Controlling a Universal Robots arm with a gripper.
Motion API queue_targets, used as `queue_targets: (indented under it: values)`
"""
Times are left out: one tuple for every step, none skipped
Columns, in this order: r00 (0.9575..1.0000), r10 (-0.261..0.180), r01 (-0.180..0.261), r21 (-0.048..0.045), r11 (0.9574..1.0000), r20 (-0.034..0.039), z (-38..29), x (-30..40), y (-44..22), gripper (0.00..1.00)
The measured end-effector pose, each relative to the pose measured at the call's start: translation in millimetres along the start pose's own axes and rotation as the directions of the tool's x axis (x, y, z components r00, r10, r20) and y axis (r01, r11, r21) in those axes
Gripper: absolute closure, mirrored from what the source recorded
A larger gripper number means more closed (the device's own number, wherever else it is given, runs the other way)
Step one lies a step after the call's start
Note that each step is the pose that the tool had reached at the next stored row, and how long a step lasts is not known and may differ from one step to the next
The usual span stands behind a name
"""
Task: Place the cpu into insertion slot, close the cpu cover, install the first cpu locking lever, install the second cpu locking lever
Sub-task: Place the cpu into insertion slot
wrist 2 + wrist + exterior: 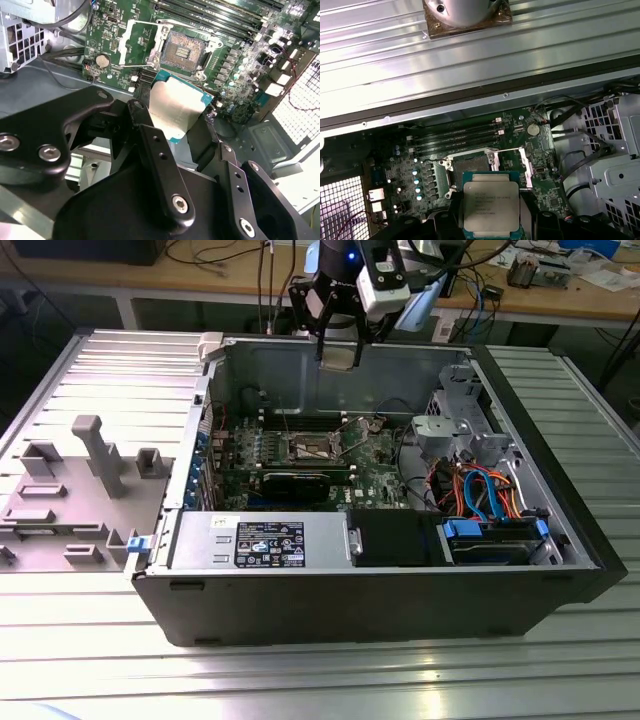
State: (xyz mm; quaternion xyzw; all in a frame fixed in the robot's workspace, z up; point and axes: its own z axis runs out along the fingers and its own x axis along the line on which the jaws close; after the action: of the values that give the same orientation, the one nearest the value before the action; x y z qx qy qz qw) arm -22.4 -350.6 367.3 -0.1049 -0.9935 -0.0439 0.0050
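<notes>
The tool [339,344] hangs above the far wall of the open computer case [330,595], which lies on its side on the ribbed metal bench [300,670]. Its two black fingers [155,150] are pinched on the cpu [175,107]. They grip it by opposite edges, likely so that the silver top and the contact side go untouched and the chip can go down flat. The chip is held in the air, well apart from the board, with its metal face toward the camera in the first wrist view.

Below it, on the green motherboard [107,30] that covers the case floor, the insertion slot [182,50] is empty, with its dark centre exposed inside the silver rim. The cpu cover [137,42] is swung open to one side of the slot, which leaves the way down to the socket free.

In both wrist views the chip sits just beside the slot along the line of sight, so the arm seems roughly lined up over it. By this judgement the first step is under way. The cover is not yet closed, and neither lever is yet locked.
</notes>
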Motion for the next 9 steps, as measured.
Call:
queue_targets:
  values:
    - [0.9999,0.014,-0.014,-0.0002,0.9999,0.0012,0.0,0.0,0.0,0.46]
    - [0.9997,0.024,-0.024,-0.0003,0.9997,0.0019,0.0,0.0,0.0,0.46]
    - [0.9995,0.030,-0.030,-0.0004,0.9995,0.0025,0.0,0.0,0.0,0.46]
    - [0.9994,0.034,-0.034,-0.0005,0.9994,0.0028,0.0,0.0,0.0,0.46]
    - [0.9994,0.034,-0.034,-0.0005,0.9994,0.0029,0.0,0.0,0.0,0.46]
    - [0.9994,0.034,-0.034,-0.0004,0.9994,0.0030,0.0,0.0,0.0,0.46]
    - [0.9994,0.034,-0.034,-0.0004,0.9994,0.0029,0.0,0.0,0.0,0.46]
    - [0.9994,0.034,-0.034,-0.0004,0.9994,0.0030,0.0,0.0,0.0,0.46]
    - [0.9994,0.034,-0.034,-0.0004,0.9994,0.0029,0.0,0.0,0.0,0.46]
